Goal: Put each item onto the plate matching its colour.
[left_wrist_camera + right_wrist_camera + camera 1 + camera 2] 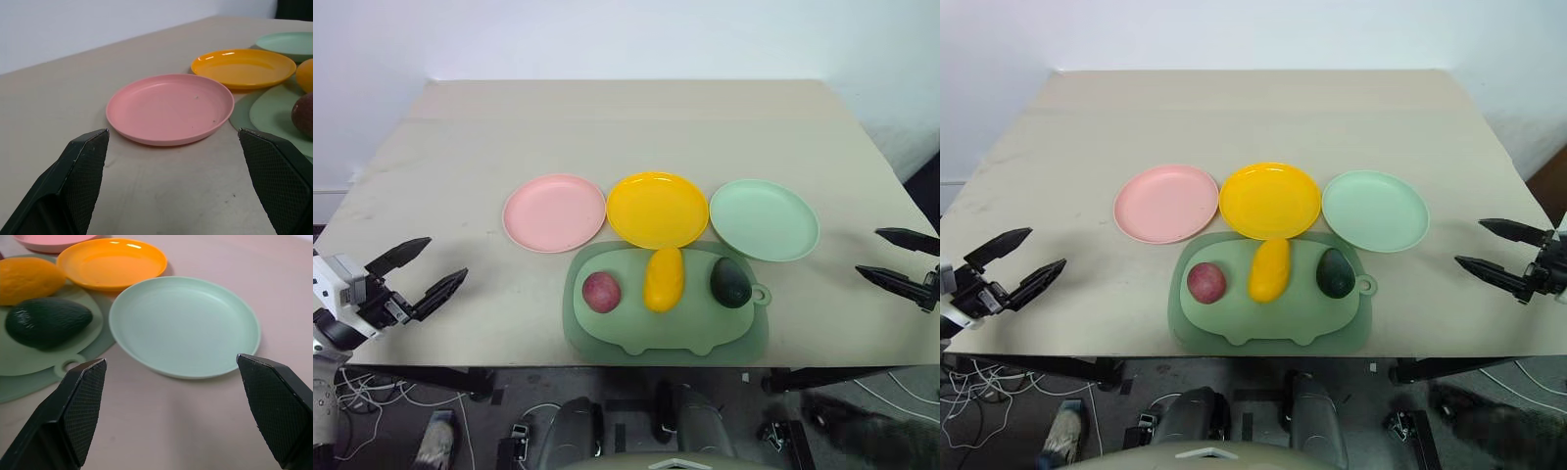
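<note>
Left claw [419,270] and right claw [895,257] both wide open, empty, touching nothing, over the beige table [626,127].

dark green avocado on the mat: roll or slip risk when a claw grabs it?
The dark green pear-shaped avocado lies on its side on the dull-green pig-shaped mat, so a nudge would probably make it wobble or roll. Its tapered, rounded form may squirt out of a pinch near the narrow end. Its surface looks matte and pebbled, so likely not very slippery.

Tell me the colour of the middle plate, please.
Bright yellow, almost orange. The middle plate shows best in the left eye view.
</note>
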Tool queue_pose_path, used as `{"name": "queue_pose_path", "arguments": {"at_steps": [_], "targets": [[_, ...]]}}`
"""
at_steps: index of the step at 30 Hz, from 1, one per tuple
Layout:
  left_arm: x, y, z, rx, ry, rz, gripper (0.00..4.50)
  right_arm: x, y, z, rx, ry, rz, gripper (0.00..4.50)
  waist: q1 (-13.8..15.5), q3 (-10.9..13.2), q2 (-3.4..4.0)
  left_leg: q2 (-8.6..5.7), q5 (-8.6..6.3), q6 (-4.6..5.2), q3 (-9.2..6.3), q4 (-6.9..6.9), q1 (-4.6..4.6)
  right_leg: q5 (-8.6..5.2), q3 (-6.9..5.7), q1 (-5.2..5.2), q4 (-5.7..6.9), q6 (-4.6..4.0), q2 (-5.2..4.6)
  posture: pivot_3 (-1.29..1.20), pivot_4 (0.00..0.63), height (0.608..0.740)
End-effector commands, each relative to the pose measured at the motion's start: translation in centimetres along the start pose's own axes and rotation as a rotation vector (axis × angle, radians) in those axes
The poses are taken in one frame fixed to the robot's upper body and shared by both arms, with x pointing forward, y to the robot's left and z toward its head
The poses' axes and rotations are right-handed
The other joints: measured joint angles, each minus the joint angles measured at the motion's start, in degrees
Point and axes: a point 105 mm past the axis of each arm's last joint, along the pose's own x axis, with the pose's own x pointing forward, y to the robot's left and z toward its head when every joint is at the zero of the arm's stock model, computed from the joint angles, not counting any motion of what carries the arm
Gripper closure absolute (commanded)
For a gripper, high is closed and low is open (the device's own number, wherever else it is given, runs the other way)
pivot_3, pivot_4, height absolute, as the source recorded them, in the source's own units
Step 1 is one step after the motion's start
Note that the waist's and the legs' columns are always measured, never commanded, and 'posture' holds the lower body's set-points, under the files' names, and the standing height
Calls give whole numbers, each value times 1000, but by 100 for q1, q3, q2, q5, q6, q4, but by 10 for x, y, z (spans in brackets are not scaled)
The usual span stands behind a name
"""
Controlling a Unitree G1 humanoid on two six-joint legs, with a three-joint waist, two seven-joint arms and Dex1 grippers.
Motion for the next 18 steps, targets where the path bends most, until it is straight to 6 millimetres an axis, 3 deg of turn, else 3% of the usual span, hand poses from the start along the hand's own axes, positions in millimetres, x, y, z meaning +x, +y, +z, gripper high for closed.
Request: {"name": "queue_pose_path", "arguments": {"at_steps": [1, 11, 18], "targets": [[6, -1, 3, 52, -29, -12, 74, 0, -3, 7, -39, -26, -24, 0, 4, 0, 0, 0, 0, 0, 0, 0, 0, 0, 0, 0, 0, 0, 0, 0, 150, 737], [8, 4, 6, 80, -56, -34, 74, 5, 6, 11, -62, -55, -3, 0, -1, 0, 5, 0, 0, -1, 3, 0, 0, 1, 0, 0, 1, 1, 0, 0, 150, 737], [4, 4, -3, 62, -46, -93, 74, 0, 22, 11, -70, -52, 22, 0, 5, -1, 5, 0, 0, -1, 1, 0, -1, 1, -1, 0, 0, 1, -2, 0, 150, 737]]}}
